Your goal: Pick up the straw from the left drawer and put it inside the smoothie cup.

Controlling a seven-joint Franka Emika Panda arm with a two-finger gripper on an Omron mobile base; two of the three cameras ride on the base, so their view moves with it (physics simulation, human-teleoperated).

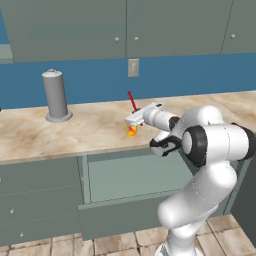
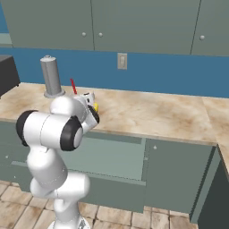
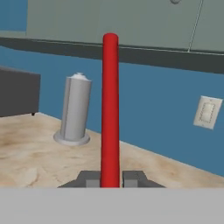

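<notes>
Between the pincer's (image 3: 110,179) two dark tips we see the straw (image 3: 110,109) clamped tight, the jaws narrowed onto its lower end so that the red stick runs away from the hand toward twelve o'clock in the hand view. We read that low grip as deliberate: it leaves most of the straw free.

In the left base view the pincer (image 1: 134,120) hangs over the counter (image 1: 90,130) with the straw (image 1: 132,100) leaning toward eleven o'clock above it, and the cup (image 1: 132,131) sits just under the hand, at its six o'clock, partly hidden. We cannot tell whether the straw's lower end is already inside the cup; the hand covers that spot. The right base view shows the same: straw (image 2: 73,86) up, cup (image 2: 95,107) peeping out at the hand's four o'clock.

Below the counter edge the drawer (image 1: 125,192) stands pulled out, its job done, we judge. At nine o'clock from the cup, well apart, stands the grey cylinder (image 1: 55,95), out of the way. A wall outlet (image 1: 133,67) sits at twelve.
</notes>
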